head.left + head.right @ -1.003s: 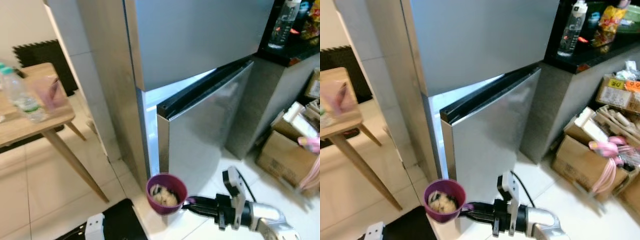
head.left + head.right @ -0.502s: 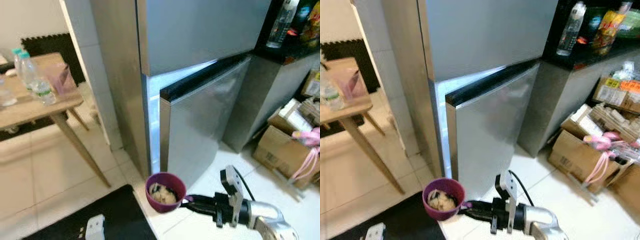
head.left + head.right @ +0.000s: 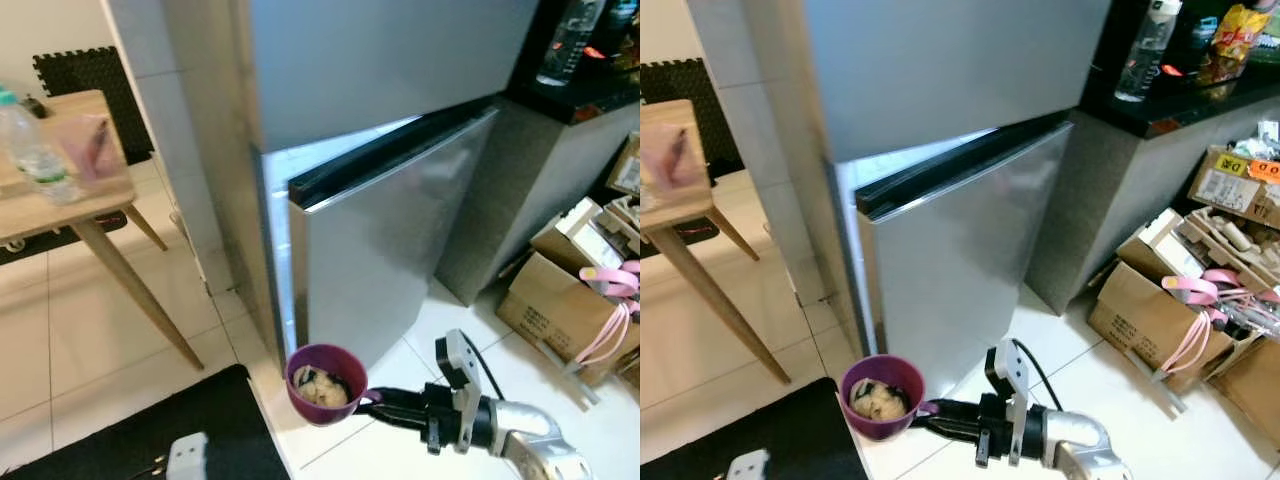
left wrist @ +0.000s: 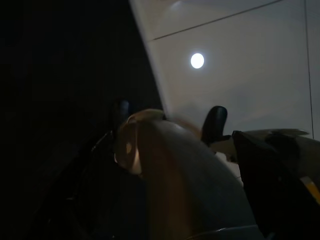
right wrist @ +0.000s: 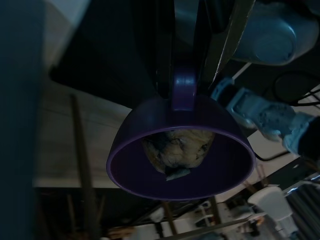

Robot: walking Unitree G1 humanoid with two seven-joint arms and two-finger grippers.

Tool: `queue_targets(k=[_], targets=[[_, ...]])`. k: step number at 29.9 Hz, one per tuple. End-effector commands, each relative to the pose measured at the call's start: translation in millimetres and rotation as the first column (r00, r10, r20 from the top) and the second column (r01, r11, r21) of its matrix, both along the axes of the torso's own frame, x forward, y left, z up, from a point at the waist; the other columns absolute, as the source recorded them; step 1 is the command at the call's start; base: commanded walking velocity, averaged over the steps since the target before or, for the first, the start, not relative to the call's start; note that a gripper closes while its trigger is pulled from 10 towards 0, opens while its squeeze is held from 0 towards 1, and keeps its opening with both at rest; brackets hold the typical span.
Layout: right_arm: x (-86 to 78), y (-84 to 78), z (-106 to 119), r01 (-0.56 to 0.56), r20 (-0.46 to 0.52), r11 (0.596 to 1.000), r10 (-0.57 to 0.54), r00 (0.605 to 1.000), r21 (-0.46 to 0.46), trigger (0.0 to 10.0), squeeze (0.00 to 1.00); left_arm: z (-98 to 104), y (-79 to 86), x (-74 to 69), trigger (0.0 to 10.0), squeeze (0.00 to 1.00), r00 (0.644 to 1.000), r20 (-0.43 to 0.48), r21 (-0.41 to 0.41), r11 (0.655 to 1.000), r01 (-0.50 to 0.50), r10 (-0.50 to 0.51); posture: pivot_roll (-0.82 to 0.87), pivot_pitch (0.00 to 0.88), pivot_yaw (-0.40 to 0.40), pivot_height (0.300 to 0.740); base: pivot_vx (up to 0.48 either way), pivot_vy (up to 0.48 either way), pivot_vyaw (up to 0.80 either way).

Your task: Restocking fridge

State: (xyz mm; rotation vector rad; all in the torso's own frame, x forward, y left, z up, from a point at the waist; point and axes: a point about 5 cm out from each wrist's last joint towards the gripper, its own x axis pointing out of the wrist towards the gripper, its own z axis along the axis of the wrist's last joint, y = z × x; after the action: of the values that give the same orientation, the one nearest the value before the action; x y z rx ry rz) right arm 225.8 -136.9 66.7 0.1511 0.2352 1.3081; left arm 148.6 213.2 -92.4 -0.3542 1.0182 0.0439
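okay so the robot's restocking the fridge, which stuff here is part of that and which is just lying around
Part of the job: purple cup of food, held by its handle in the right gripper; fridge, its lower door ajar.

Lying about: wooden table, water bottle, cardboard boxes, black mat.

Wooden table (image 3: 85, 213) at my ten o'clock, water bottle (image 3: 30, 152) and pink cup (image 3: 85, 147) on it. Cardboard boxes (image 3: 560, 305) at three o'clock. Black mat (image 3: 130, 435) at seven.
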Motion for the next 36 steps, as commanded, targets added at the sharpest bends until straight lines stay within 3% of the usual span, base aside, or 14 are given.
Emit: queue_targets(k=[1, 11, 13, 14, 16, 18, 20, 21, 24, 27, 28, 33, 35, 36], targets=[[0.1, 3.6, 3, -0.006, 0.015, 1.000, 0.006, 1.000, 0.017, 10.0, 0.00, 0, 5.2, -3.0, 10.0, 0.00, 1.000, 0.001, 0.024, 1.000, -0.016, 0.016, -0.06, 0.000, 0.008, 0.740, 0.000, 0.000, 0.00], [5.2, 5.8, 3, 0.020, 0.035, 1.000, -0.020, 0.999, 0.007, 10.0, 0.00, 20, 25.9, 32.1, 10.0, 0.00, 0.979, 0.156, 0.080, 0.986, -0.144, 0.131, -0.06, 0.000, 0.006, 0.740, 0.000, 0.000, 0.00], [9.6, 5.8, 4, 0.053, 0.053, 0.999, -0.053, 0.997, 0.000, 10.0, 0.00, 42, 39.4, 63.4, 10.0, 0.00, 0.941, 0.292, 0.088, 0.975, -0.206, 0.172, -0.06, 0.000, 0.007, 0.740, 0.000, 0.000, 0.00], [9.6, 5.8, 4, 0.053, 0.053, 0.999, -0.053, 0.997, 0.000, 10.0, 0.00, 42, 39.4, 63.4, 10.0, 0.00, 0.941, 0.292, 0.088, 0.975, -0.206, 0.172, -0.06, 0.000, 0.007, 0.740, 0.000, 0.000, 0.00], [15.7, 6.3, 5, 0.094, 0.076, 0.996, -0.094, 0.993, -0.006, 10.0, 0.00, 74, 52.8, 100.0, 10.0, 0.00, 0.873, 0.448, 0.074, 0.966, -0.248, 0.190, -0.06, 0.000, 0.010, 0.740, 0.000, 0.000, 0.00], [16.8, 6.5, 5, 0.102, 0.081, 0.995, -0.101, 0.992, -0.006, 10.0, 0.00, 79, 54.3, 105.8, 10.0, 0.00, 0.860, 0.473, 0.067, 0.965, -0.252, 0.192, -0.06, 0.000, 0.010, 0.740, 0.000, 0.000, 0.00], [23.5, 7.3, 10, 0.139, 0.109, 0.990, -0.138, 0.984, -0.005, 10.0, 0.00, 109, 57.7, 134.9, 10.0, 0.00, 0.784, 0.590, 0.016, 0.967, -0.253, 0.196, -0.06, 0.000, 0.007, 0.740, 0.000, 0.000, 0.00], [23.5, 7.3, 10, 0.139, 0.109, 0.990, -0.138, 0.984, -0.005, 10.0, 0.00, 109, 57.7, 134.9, 10.0, 0.00, 0.784, 0.590, 0.016, 0.967, -0.253, 0.196, -0.06, 0.000, 0.007, 0.740, 0.000, 0.000, 0.00], [27.5, 11.4, 17, 0.163, 0.128, 0.986, -0.164, 0.978, 0.017, 10.0, 0.00, 144, 51.3, 165.3, 10.0, 0.00, 0.693, 0.705, -0.039, 0.984, -0.174, 0.150, -0.07, 0.016, 0.008, 0.740, 0.000, 0.000, 0.00], [25.5, 18.1, 16, 0.150, 0.128, 0.989, -0.151, 0.980, 0.020, 10.0, 0.00, 166, 41.3, 182.5, 10.0, 0.00, 0.627, 0.774, -0.044, 0.995, -0.090, 0.091, -0.08, 0.025, 0.015, 0.740, 0.000, 0.000, 0.00], [25.5, 18.1, 16, 0.150, 0.128, 0.989, -0.151, 0.980, 0.020, 10.0, 0.00, 166, 41.3, 182.5, 10.0, 0.00, 0.627, 0.774, -0.044, 0.995, -0.090, 0.091, -0.08, 0.025, 0.015, 0.740, 0.000, 0.000, 0.00], [23.0, 34.0, 20, 0.110, 0.140, 0.993, -0.115, 0.984, 0.045, 10.0, 0.00, 229, 29.8, 217.4, 10.0, 0.00, 0.425, 0.902, -0.051, 0.997, -0.052, 0.069, -0.09, 0.059, 0.003, 0.740, 0.000, 0.000, 0.00], [22.0, 36.6, 16, 0.099, 0.143, 0.995, -0.102, 0.984, 0.026, 10.0, 0.00, 246, 27.2, 225.1, 10.0, 0.00, 0.371, 0.924, -0.076, 0.996, -0.053, 0.090, -0.09, 0.039, 0.010, 0.740, 0.000, 0.000, 0.00], [22.0, 36.6, 16, 0.099, 0.143, 0.995, -0.102, 0.984, 0.026, 10.0, 0.00, 246, 27.2, 225.1, 10.0, 0.00, 0.371, 0.924, -0.076, 0.996, -0.053, 0.090, -0.09, 0.039, 0.010, 0.740, 0.000, 0.000, 0.00]])
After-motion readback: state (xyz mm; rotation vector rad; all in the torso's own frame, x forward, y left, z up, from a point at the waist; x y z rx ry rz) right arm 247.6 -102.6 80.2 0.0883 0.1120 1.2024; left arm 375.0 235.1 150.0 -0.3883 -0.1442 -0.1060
